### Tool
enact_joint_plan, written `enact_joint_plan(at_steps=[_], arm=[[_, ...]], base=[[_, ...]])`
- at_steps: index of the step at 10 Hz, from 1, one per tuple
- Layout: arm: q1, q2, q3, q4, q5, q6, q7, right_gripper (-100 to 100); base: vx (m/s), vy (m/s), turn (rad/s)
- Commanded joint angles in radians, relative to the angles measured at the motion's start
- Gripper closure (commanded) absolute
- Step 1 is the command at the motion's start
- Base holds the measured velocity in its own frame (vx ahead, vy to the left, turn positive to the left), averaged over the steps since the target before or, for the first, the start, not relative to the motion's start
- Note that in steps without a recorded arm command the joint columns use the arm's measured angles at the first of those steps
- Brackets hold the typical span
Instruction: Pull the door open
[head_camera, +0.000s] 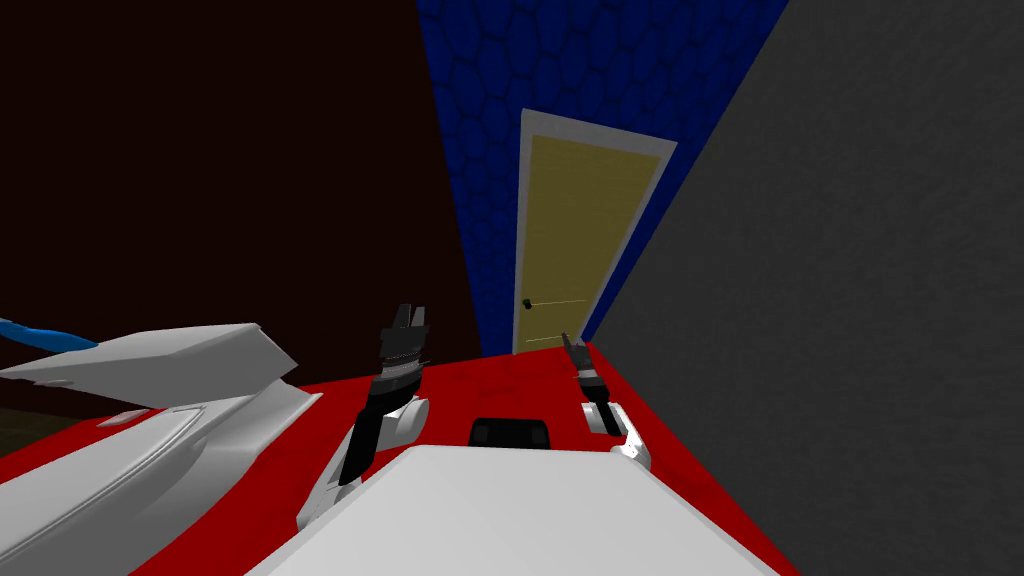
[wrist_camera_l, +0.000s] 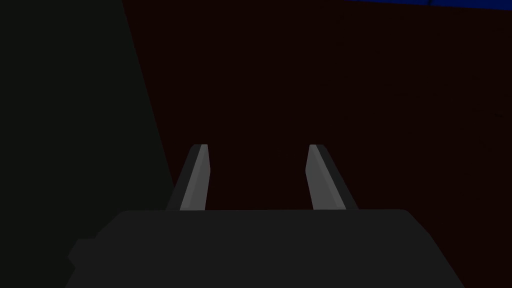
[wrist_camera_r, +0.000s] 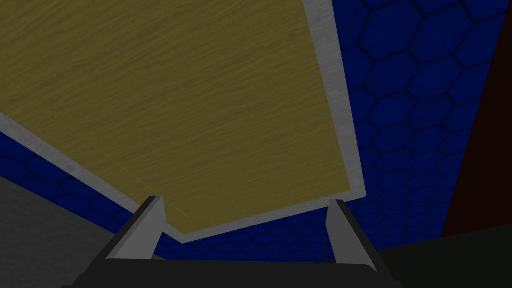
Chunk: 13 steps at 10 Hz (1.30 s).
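None of the pulling is showing as done.

Head view: the door (head_camera: 583, 235), yellow-brown in a grey frame (head_camera: 598, 132), is sitting flush in the blue wall (head_camera: 480, 150) at the far end of the red floor (head_camera: 500, 385), and it is looking closed. Its small dark handle (head_camera: 527, 303) is sitting at the door's left edge. The right gripper (head_camera: 568, 343) is hovering near me, in line with the door and a little right of the handle, apart from it; how far short of the door it is stopping cannot be told. The left gripper (head_camera: 409, 318) is hanging further left, well apart from the door. A grey wall (head_camera: 850, 300) is running along the right side.

Left wrist view: the left gripper's fingers (wrist_camera_l: 197, 175) are standing wide apart and holding nothing.

Right wrist view: the right gripper's fingers (wrist_camera_r: 145, 230) are likewise standing wide apart and empty, pointing at the door panel and one corner of its frame, with the blue wall beside it.

Judgement: the task is sitting at the approach stage. Reaching the handle, closing on it and drawing the door back are all remaining.
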Motion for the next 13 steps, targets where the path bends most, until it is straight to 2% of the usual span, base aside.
enact_joint_plan(at_steps=[1, 13], arm=[[-0.013, 0.001, -0.010, 0.040, 0.019, -0.008, 0.029, -100], [-0.091, 0.005, -0.077, 0.288, 0.143, -0.053, 0.204, -100]], base=[[0.088, 0.044, 0.013], [0.102, 0.031, 0.011]])
